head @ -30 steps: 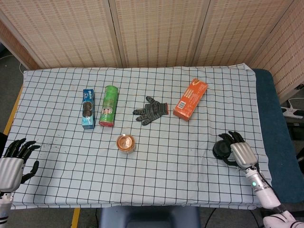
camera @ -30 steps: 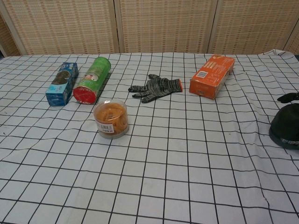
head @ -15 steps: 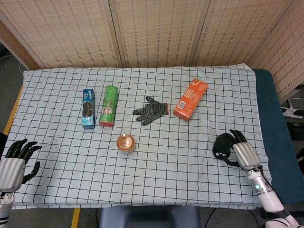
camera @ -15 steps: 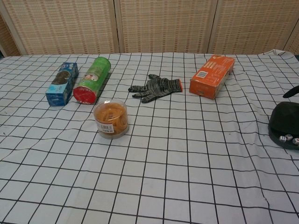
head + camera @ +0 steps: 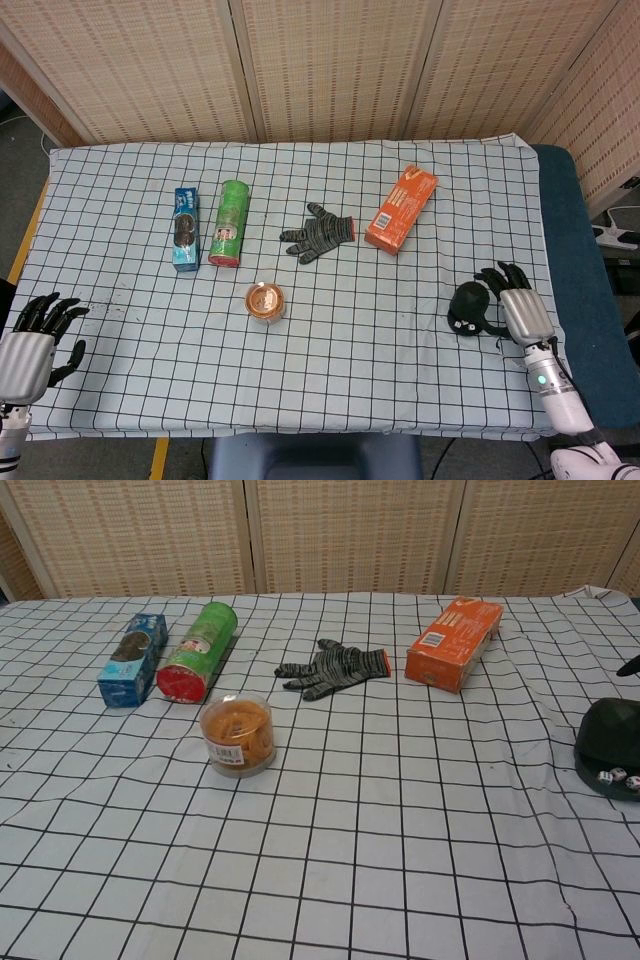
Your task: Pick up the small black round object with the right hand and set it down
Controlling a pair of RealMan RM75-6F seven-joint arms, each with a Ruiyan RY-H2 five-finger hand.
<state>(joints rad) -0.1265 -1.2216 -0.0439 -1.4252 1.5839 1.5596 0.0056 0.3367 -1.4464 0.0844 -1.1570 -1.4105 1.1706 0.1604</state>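
Release looked under way: the right hand (image 5: 523, 312), which a second earlier had lain over the small black round object (image 5: 467, 308), had slid off to its outer side, fingers spread and only the tips near the object. That suggests the set-down was nearly done, though whether the tips were touching it I could not tell. The object sat on the checked cloth (image 5: 330, 350) near the table's right edge, well right of the orange box (image 5: 400, 209). In the chest view it read as a dark matte dome on a wider base (image 5: 612, 746), with small white dice at its foot (they had been covered a second earlier). The left hand (image 5: 28, 345) hung off the near left corner, fingers apart, holding nothing. Left of the orange box lay a knitted grey glove (image 5: 319, 233), soft and flat.
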